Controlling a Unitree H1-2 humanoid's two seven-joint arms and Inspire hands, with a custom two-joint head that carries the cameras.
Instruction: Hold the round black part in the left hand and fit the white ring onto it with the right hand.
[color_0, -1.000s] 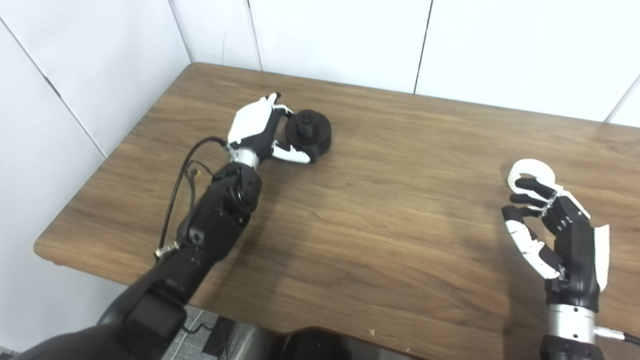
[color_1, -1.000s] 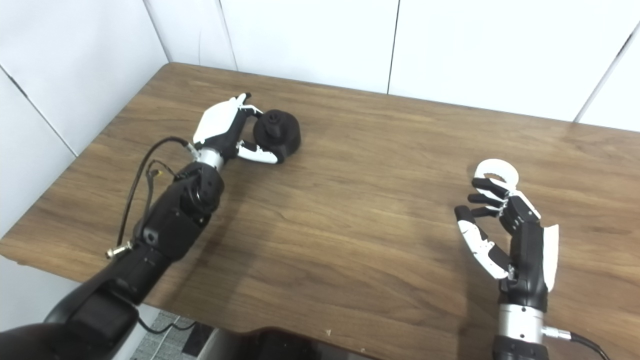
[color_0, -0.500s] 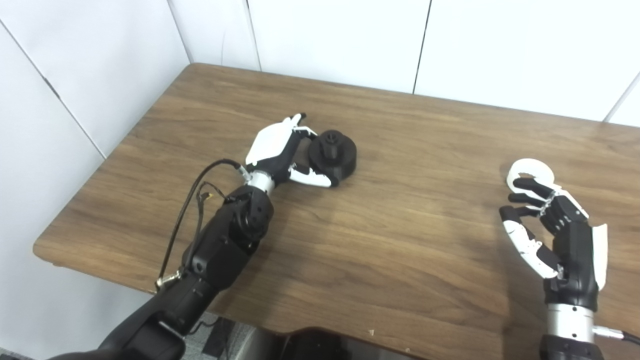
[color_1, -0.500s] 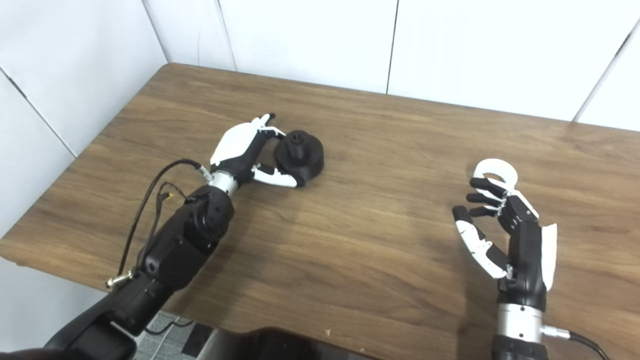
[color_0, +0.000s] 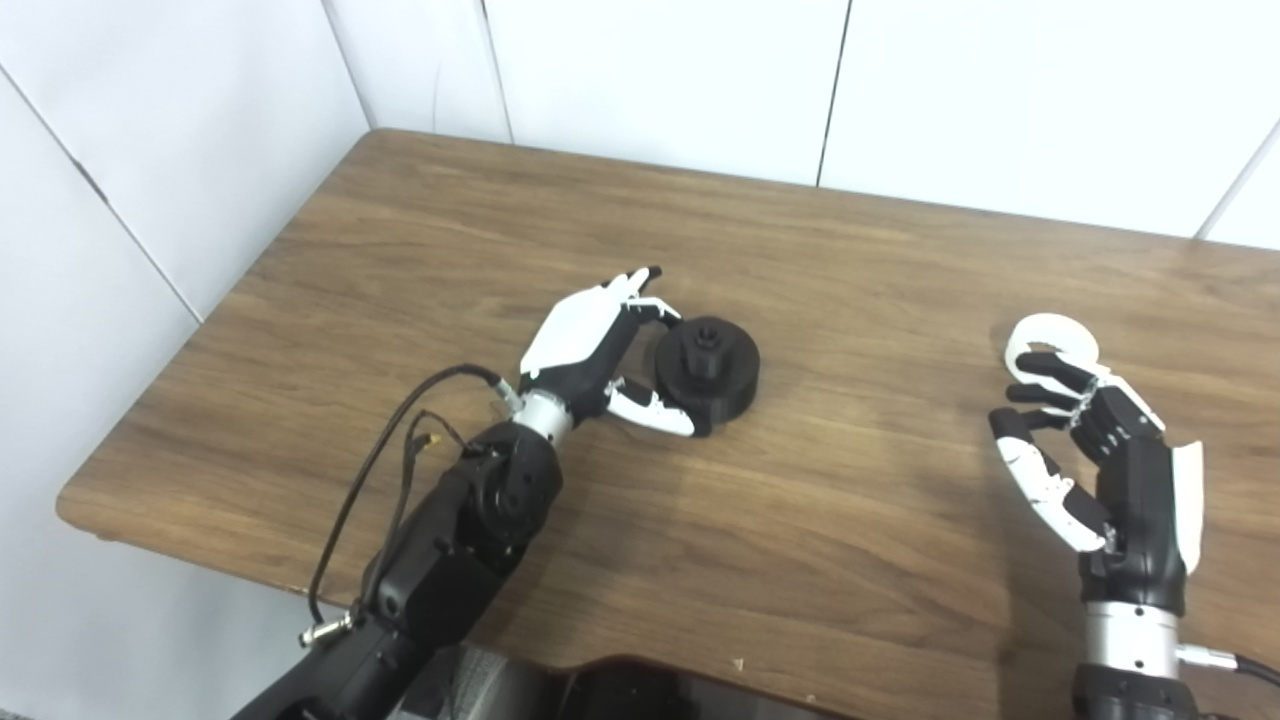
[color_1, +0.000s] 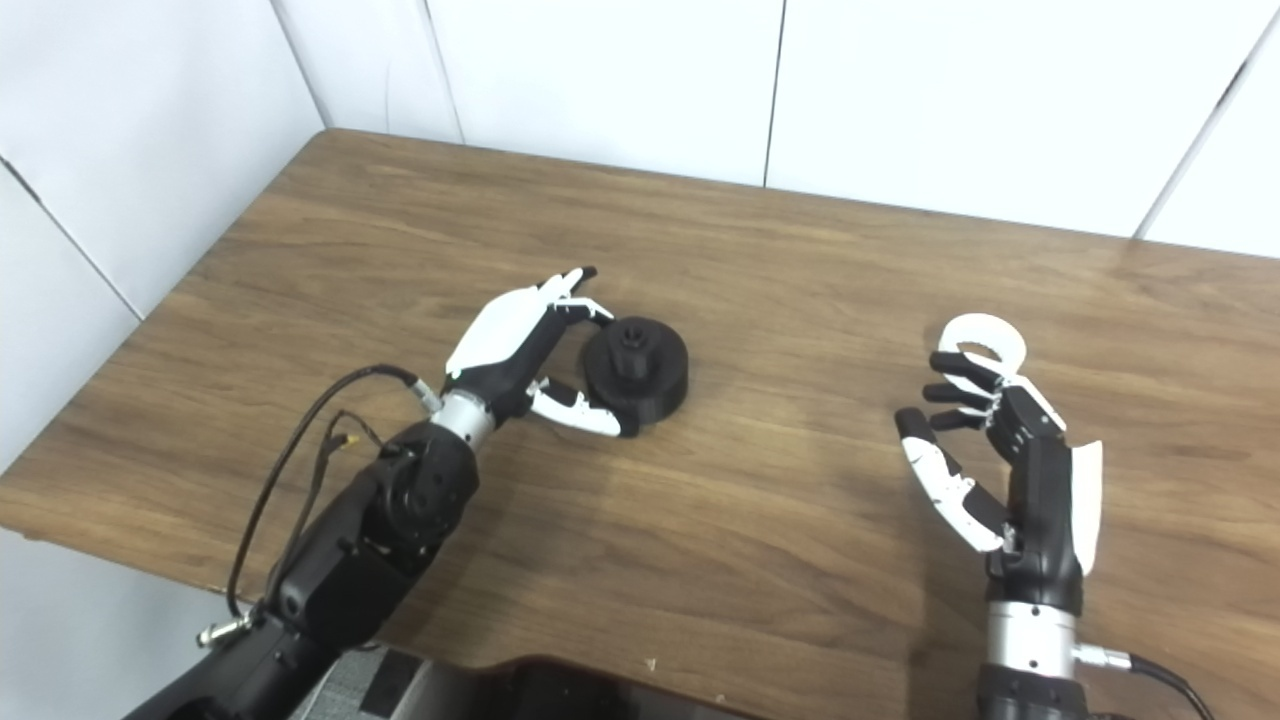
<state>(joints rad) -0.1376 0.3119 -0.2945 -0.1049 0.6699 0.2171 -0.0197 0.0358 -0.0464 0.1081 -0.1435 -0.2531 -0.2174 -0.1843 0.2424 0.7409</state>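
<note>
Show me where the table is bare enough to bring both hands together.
The widest bare patch of table lies between the black part in the left hand and the right hand. The far strip along the wall and the near edge are bare too. It is crowded around the left hand and its black part, and around the white ring at the right fingertips.

Right eye view. The left hand (color_1: 520, 352) grips the round black part (color_1: 638, 373) between fingers above and thumb below; the part sits left of centre on the wooden table (color_1: 780, 300), its raised central hub facing up. Well apart, toward 3 o'clock, the right hand (color_1: 1000, 455) stands upright, palm facing left, fingers curled but apart. The white ring (color_1: 984, 342) lies just beyond those fingertips at 12 o'clock; contact between them cannot be judged. White wall panels (color_1: 600, 70) back the table.
</note>
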